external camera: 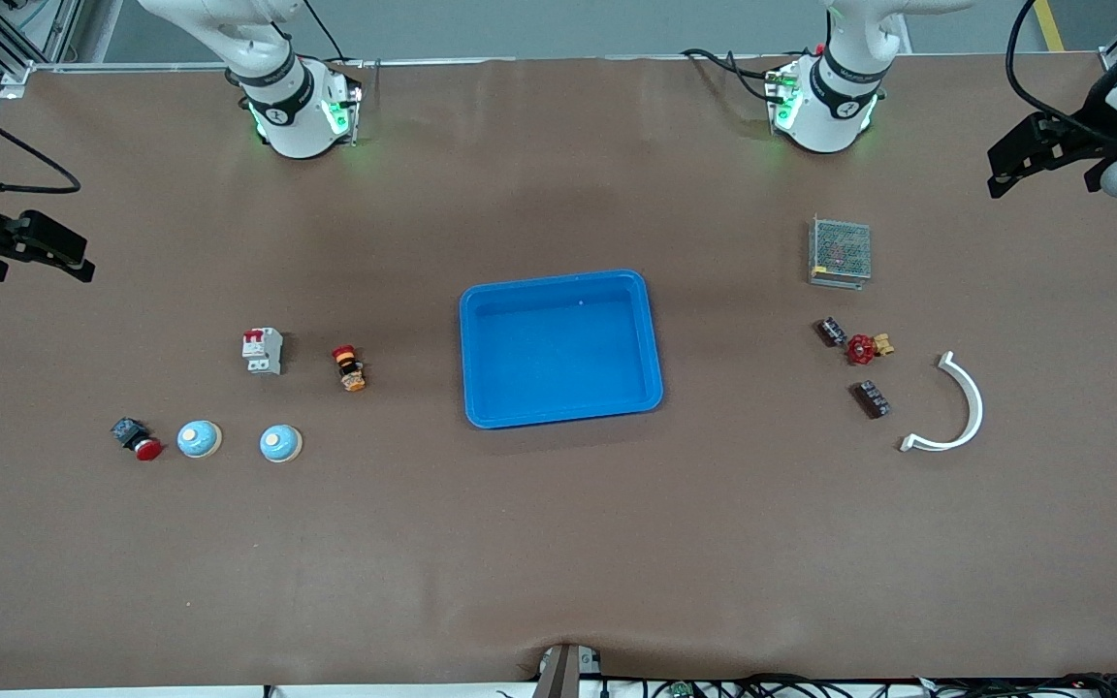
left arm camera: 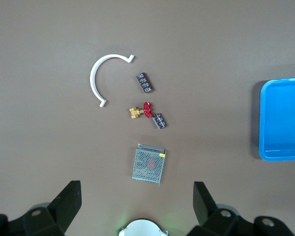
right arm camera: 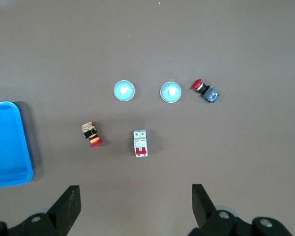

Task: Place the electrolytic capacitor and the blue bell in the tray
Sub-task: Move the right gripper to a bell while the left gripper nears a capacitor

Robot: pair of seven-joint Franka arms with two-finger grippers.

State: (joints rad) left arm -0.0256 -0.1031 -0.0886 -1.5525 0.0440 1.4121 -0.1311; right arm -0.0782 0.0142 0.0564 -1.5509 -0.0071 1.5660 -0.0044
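breaker [external camera: 263,350] | mesh box [external camera: 840,251] | white arc [external camera: 951,407] | red valve [external camera: 865,347]

The tray [external camera: 561,350] sits mid-table. At its 9 o'clock lie 2 bells [external camera: 280,443], at its 3 o'clock the mesh box [external camera: 840,252] and curved bracket [external camera: 951,407].

white arms, green-lit bases, black cables and grippers.

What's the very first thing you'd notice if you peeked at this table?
The big bright-blue tray in the middle of the table, with nothing in it. Next, two little blue bells side by side toward the right arm's end, and a curved white piece toward the left arm's end.
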